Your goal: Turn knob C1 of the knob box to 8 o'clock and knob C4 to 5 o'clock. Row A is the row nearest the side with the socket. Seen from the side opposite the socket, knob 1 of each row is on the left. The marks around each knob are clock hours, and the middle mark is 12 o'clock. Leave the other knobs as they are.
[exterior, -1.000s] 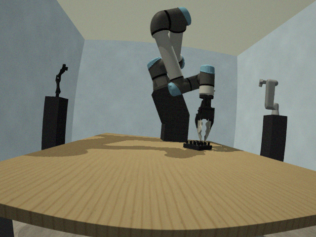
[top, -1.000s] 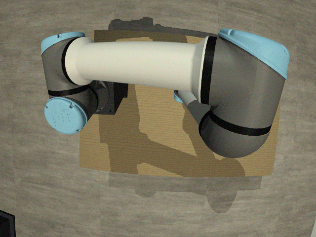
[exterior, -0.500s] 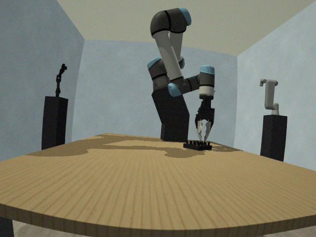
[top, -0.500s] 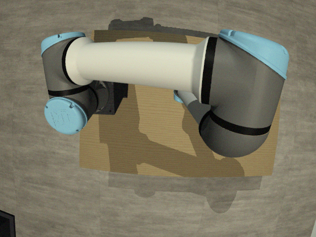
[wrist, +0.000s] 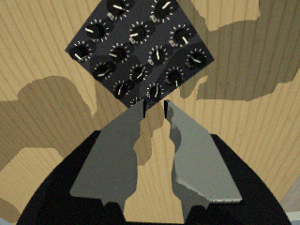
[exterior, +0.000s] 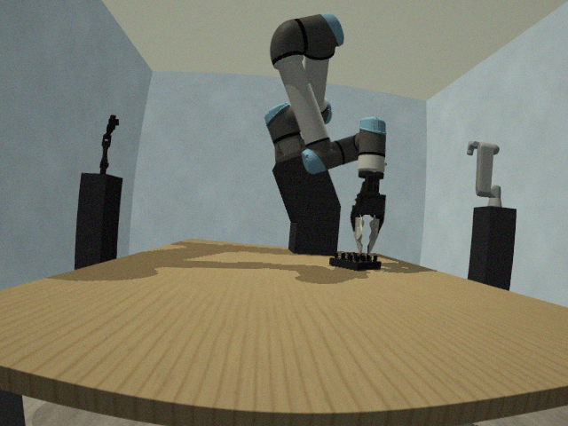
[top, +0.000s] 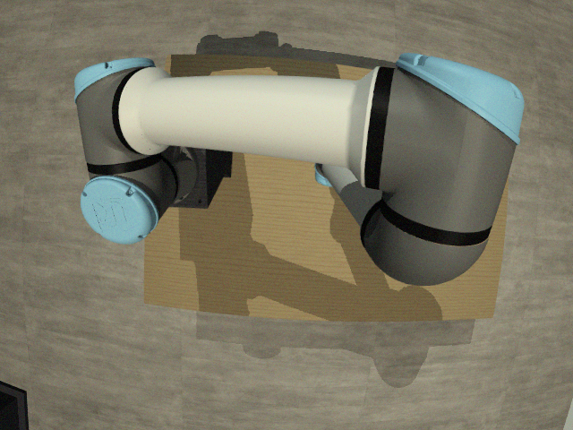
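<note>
The knob box (wrist: 141,52) is a black square panel with rows of black knobs with white pointers. It lies cornerwise in the wrist view, on the wooden table. In the exterior view it is a small dark block (exterior: 355,261) near the table's far right. My gripper (wrist: 155,101) points straight down, its tips just above the box's nearest corner, by the knob there (wrist: 155,90). The fingers stand close together with a narrow gap and nothing is between them. In the exterior view the gripper (exterior: 366,249) hangs just above the box's right end. In the top view the arm hides both.
The robot's dark base (exterior: 311,210) stands just behind the box at the table's far edge. Two black pedestals stand off the table, one on the left (exterior: 97,220) and one on the right (exterior: 491,245). The table's right edge is close to the box.
</note>
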Controlling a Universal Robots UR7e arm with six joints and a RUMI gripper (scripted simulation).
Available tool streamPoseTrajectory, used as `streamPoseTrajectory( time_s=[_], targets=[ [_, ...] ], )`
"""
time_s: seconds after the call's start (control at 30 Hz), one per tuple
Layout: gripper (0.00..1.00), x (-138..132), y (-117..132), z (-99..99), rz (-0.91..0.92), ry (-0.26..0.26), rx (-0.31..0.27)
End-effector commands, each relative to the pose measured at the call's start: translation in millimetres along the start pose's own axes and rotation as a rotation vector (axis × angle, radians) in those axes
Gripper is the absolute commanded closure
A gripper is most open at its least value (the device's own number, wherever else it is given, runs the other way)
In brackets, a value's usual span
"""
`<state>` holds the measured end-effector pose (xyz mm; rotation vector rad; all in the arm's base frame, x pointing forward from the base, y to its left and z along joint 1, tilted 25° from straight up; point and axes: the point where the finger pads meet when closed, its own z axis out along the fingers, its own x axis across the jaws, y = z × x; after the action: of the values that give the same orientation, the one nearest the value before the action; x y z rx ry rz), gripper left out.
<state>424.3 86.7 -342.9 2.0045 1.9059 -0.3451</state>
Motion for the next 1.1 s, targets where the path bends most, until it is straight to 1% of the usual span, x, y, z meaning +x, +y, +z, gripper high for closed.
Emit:
streamPoseTrajectory(
  time_s=[0.0,1.07],
  targets=[
    [0.89,0.2,0.5,-0.5,0.000,0.000,-0.001],
    [0.89,0.2,-4.3,-0.5,0.000,0.000,-0.001]
  ],
)
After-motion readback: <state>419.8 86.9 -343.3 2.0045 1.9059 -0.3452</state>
